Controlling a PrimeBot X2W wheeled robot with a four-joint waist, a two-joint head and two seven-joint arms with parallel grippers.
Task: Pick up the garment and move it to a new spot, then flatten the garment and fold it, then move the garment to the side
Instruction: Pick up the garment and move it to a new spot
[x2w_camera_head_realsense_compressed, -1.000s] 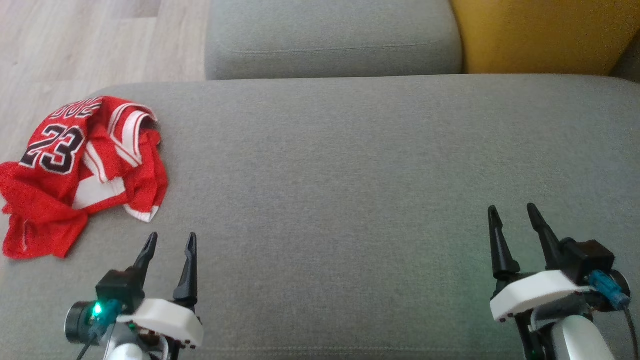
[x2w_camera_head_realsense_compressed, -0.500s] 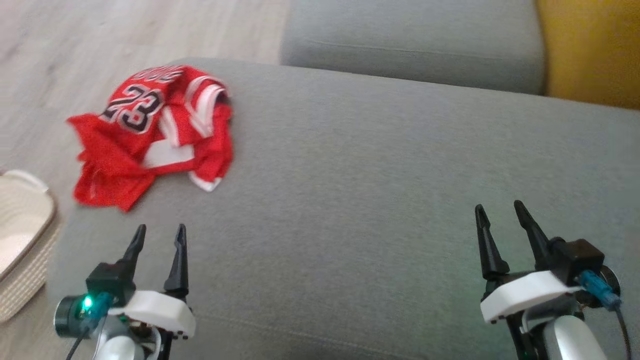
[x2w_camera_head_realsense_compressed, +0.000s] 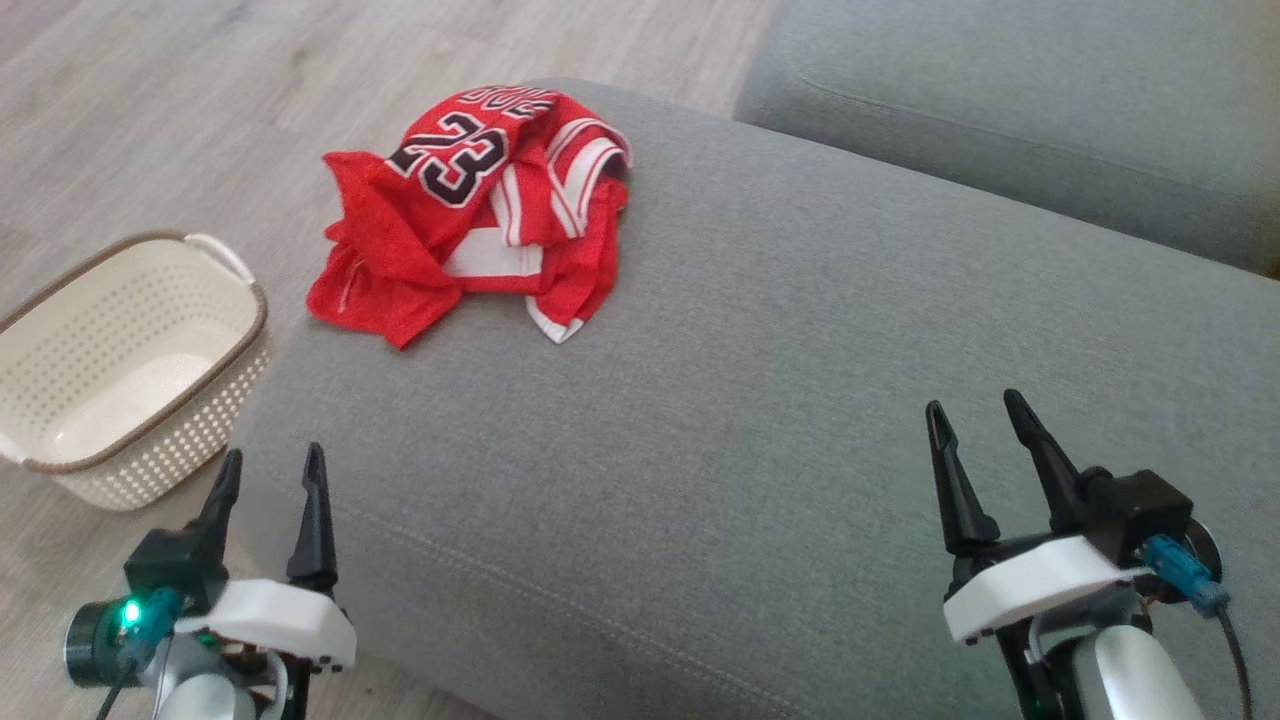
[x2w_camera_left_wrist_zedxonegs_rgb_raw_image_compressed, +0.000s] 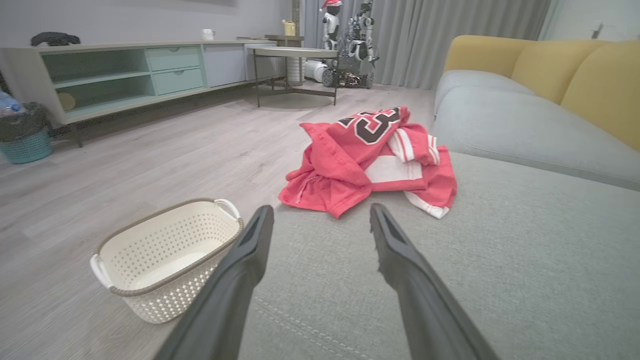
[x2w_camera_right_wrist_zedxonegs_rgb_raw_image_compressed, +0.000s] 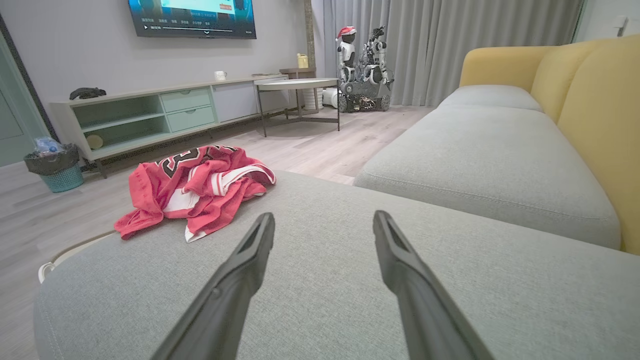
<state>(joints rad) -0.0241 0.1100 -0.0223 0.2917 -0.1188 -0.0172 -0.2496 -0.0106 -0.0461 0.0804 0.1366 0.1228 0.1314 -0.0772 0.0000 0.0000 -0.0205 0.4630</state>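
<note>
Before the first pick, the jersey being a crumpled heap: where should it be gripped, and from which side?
Probably the raised white-striped fold atop the jersey: it stands up off the cushion, so the left gripper, nearer and open, can pinch it from above.

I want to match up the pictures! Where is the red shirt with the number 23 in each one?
Head view: the red shirt is upper left of the middle, crumpled at the far left edge of the grey cushion.
Left wrist view: the red shirt is at the centre, a little above the middle.
Right wrist view: the red shirt is left of the middle.
Shared landmark: the grey cushion under it.
</note>
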